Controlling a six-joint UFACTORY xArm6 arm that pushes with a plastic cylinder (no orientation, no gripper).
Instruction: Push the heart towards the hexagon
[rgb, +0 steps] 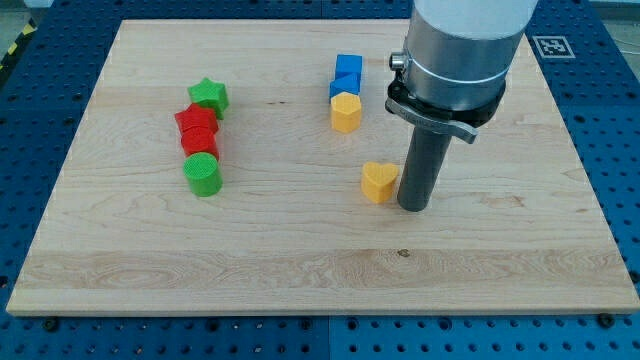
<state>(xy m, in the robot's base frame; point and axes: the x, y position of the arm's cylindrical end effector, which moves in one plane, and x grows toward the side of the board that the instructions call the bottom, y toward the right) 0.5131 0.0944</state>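
A yellow heart block (378, 181) lies on the wooden board right of centre. My tip (414, 206) stands just to its right, close to touching it. A yellow hexagon block (345, 112) lies above and to the left of the heart, directly below two blue blocks.
Two blue blocks (346, 76) sit stacked in a column above the hexagon. On the view's left is a column: a green star (208, 96), two red blocks (198, 130) and a green cylinder (202, 174). The wooden board (300, 260) sits on a blue perforated table.
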